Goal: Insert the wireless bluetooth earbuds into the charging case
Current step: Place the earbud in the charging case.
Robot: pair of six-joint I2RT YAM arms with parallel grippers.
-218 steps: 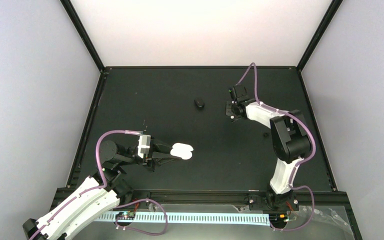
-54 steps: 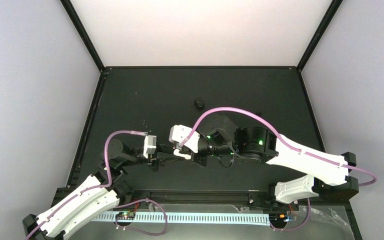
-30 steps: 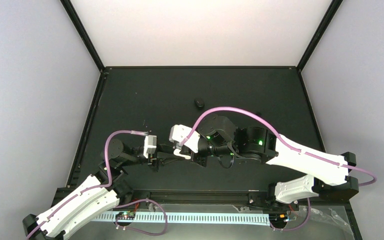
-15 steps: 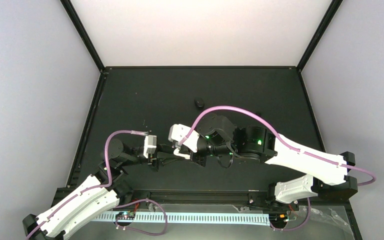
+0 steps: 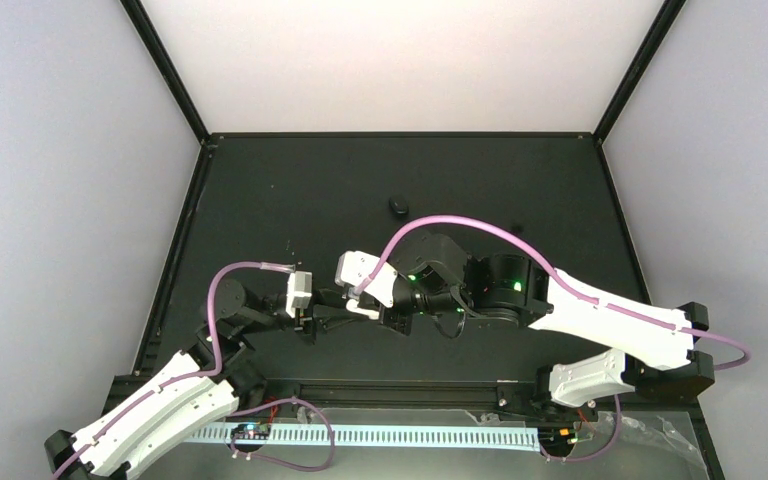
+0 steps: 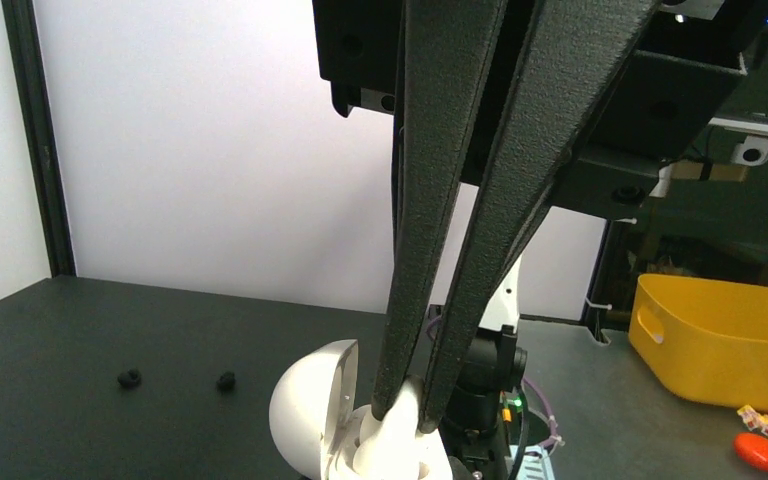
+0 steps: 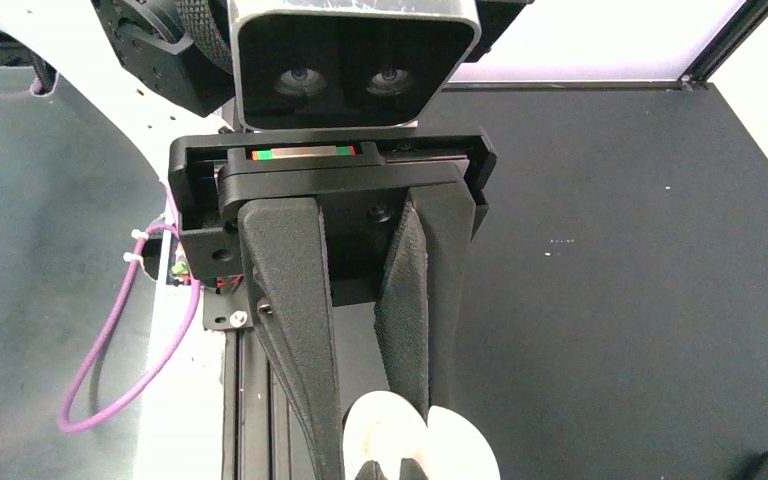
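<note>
case [image 6: 305,410] pinched open in left end effector [image 6: 407,408] near surface's [image 5: 310,200] front edge; right end effector [image 5: 378,312] pinching an earbud alongside.

1. The table [image 5: 290,200] is matte black, with black frame posts [image 5: 165,70].
2. The side walls [image 5: 60,200] are pale lavender-grey; the back wall [image 5: 400,60] is white.
3. The left arm [image 5: 160,405] and right arm [image 5: 610,320] have white shells, black joints and purple cables [image 5: 460,218]; green lights [image 5: 412,276] glow on the right arm.
4. The charging case [image 6: 310,415] is glossy white.
5. The left gripper [image 6: 407,410] is black, its fingers finely grained.
6. The small oval case [image 5: 398,207] is black, as are two tiny bits [image 6: 130,378].
7. A bin [image 6: 720,335] is bright yellow; a small thing [image 6: 760,450] beside it is red-orange.
8. The strip [image 5: 410,437] along the near edge is pale blue-white with a comb-like slot pattern.
</note>
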